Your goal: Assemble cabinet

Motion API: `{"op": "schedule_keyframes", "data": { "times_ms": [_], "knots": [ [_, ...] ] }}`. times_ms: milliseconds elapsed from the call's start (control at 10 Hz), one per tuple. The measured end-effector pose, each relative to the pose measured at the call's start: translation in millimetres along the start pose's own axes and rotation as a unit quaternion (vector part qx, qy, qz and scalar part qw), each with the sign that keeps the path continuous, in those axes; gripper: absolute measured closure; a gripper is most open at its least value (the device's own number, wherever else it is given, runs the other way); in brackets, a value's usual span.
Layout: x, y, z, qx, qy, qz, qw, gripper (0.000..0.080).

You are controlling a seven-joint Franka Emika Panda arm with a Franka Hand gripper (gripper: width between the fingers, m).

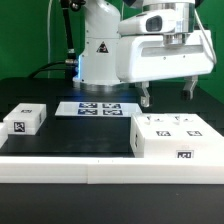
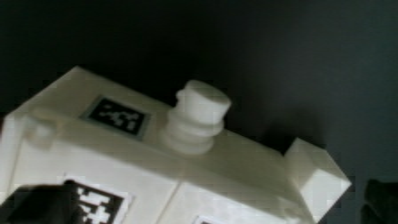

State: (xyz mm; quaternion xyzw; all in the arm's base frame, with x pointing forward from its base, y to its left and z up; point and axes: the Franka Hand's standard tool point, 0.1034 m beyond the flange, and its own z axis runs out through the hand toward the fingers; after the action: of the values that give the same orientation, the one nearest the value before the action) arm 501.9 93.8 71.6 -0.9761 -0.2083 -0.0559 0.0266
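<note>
Presently the pincer (image 1: 168, 97) hangs released and empty, just above the cabinet (image 1: 175, 138), which rests on the black surface (image 1: 70, 135) at the exterior view's right. Step judged: approach. Next move requires descent, alignment and a firm closing.

The cabinet (image 1: 172, 135) is smooth white plastic, the black table (image 1: 88, 136) apparently matt.
</note>
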Motion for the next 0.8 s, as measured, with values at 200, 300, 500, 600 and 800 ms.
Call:
{"op": "schedule_keyframes", "data": {
  "times_ms": [200,300,500,600,800],
  "knots": [
    [0.6,-2.7,0.2,0.006,0.001,0.069,0.998,0.0002],
    [0.0,-4.7,0.8,0.007,0.0,0.115,0.993,0.0002],
    [-7.6,-10.8,5.7,0.005,-0.009,0.205,0.979,0.0002],
    [-11.5,-15.4,9.3,0.002,-0.013,0.255,0.967,0.0002],
    [-17.3,-11.8,16.3,-0.007,-0.012,0.287,0.958,0.0002]
  ]
}}
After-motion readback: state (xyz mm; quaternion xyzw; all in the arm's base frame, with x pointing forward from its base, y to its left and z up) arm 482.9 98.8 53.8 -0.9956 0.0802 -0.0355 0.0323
